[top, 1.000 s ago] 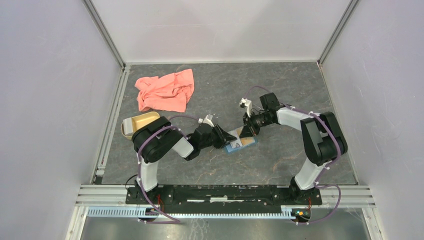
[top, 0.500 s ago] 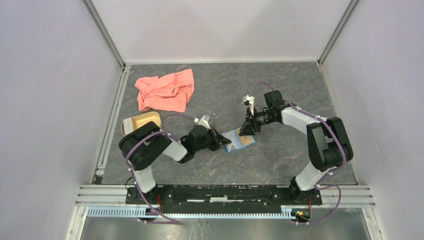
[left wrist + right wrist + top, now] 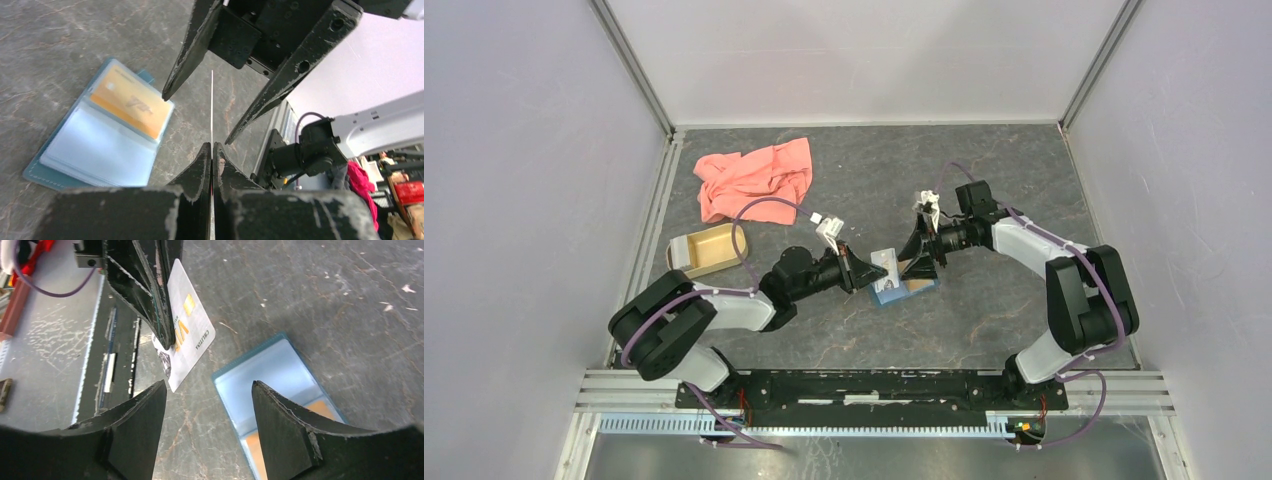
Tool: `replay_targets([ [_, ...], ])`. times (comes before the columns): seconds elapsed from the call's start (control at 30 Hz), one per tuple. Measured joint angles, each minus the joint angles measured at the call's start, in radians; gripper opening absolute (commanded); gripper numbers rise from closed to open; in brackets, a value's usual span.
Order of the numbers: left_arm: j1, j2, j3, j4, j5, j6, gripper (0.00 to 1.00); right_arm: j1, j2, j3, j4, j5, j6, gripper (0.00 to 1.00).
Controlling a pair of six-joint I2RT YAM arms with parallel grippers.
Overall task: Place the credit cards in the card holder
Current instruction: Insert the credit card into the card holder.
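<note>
The card holder [image 3: 904,290] lies open on the table, teal outside and light blue inside [image 3: 95,142] [image 3: 280,385]. A gold-yellow credit card [image 3: 131,102] [image 3: 322,410] sits in one of its pockets. My left gripper [image 3: 862,272] [image 3: 211,146] is shut on a pale credit card [image 3: 884,268] [image 3: 189,332], held upright above the table just left of the holder and seen edge-on [image 3: 211,107] in the left wrist view. My right gripper [image 3: 916,258] [image 3: 207,386] is open with nothing between its fingers. It faces the card from the right, a short gap away.
A salmon-pink cloth [image 3: 754,180] lies crumpled at the back left. A tan rectangular dish [image 3: 707,248] stands by the left wall, behind my left arm. The two grippers face each other closely over the holder.
My right gripper has opened and drawn back a little from the pale card. My left gripper has shut on that card, and the left arm's elbow has swung out to the left.
</note>
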Motion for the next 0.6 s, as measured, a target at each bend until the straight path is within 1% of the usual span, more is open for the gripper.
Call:
replay_targets([
  [0.07,0.000,0.002,-0.006,0.027,0.026,0.010,0.02,0.001,0.000,0.000,-0.029,-0.042,-0.030,0.67],
  [0.13,0.001,0.010,-0.010,0.055,0.045,0.018,0.03,0.005,0.010,0.014,-0.103,-0.081,-0.097,0.64],
  [0.2,0.001,0.019,-0.013,0.084,0.053,0.023,0.04,0.007,0.050,0.071,-0.248,-0.119,-0.226,0.60],
  [0.27,0.001,0.029,-0.018,0.113,0.064,0.024,0.04,0.011,0.123,0.161,-0.442,-0.156,-0.410,0.58],
  [0.37,0.002,0.047,-0.021,0.158,0.081,0.024,0.04,0.021,0.201,0.225,-0.615,-0.188,-0.582,0.57],
  [0.4,0.002,0.053,-0.021,0.171,0.089,0.024,0.04,0.024,0.210,0.225,-0.655,-0.193,-0.619,0.49],
  [0.43,0.002,0.060,-0.021,0.180,0.095,0.024,0.05,0.029,0.213,0.225,-0.690,-0.195,-0.647,0.40],
  [0.47,0.002,0.067,-0.021,0.194,0.098,0.024,0.05,0.039,0.212,0.225,-0.732,-0.202,-0.682,0.27],
  [0.5,0.002,0.074,-0.021,0.204,0.101,0.024,0.07,0.045,0.210,0.225,-0.750,-0.207,-0.708,0.18],
  [0.53,0.002,0.078,-0.023,0.216,0.108,0.023,0.11,0.051,0.209,0.225,-0.769,-0.208,-0.730,0.11],
  [0.6,0.001,0.079,-0.031,0.243,0.123,0.023,0.23,0.055,0.210,0.228,-0.788,-0.207,-0.751,0.02],
])
